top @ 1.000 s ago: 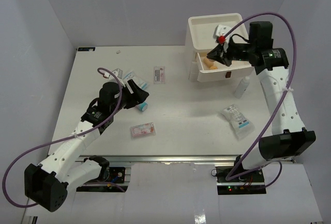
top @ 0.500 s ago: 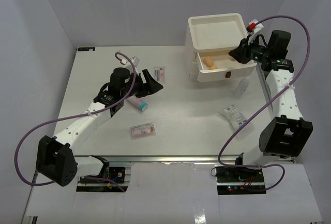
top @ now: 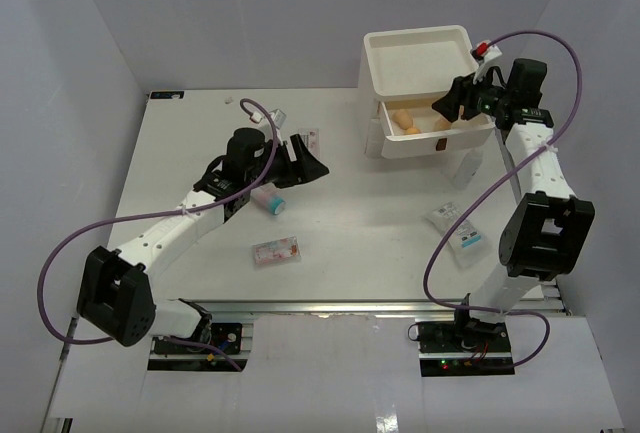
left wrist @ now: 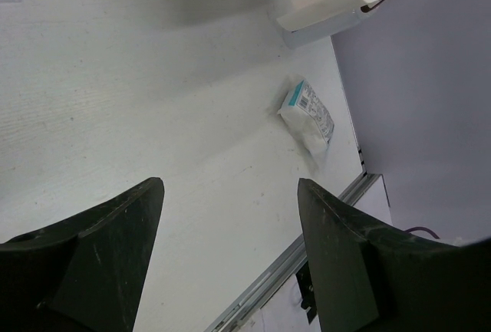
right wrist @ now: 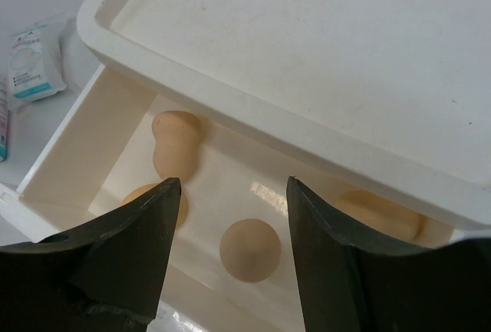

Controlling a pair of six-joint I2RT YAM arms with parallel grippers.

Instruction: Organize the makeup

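Well left of the white drawer box, a pink sachet and the pink tube lie loose, with your left gripper wide open and empty just beyond the tube; a blue-and-white packet lies before the box. Your right gripper hangs open and empty over the box's open drawer, which holds four tan sponges. The sponges look finished, so next pinch a flat item by its edge; no print is legible.

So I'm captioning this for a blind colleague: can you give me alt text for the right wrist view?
The right gripper, jaws open, hangs over the pulled-out drawer of a white box, where four tan sponges lie. A blue-and-white packet lies beside the box at upper left.
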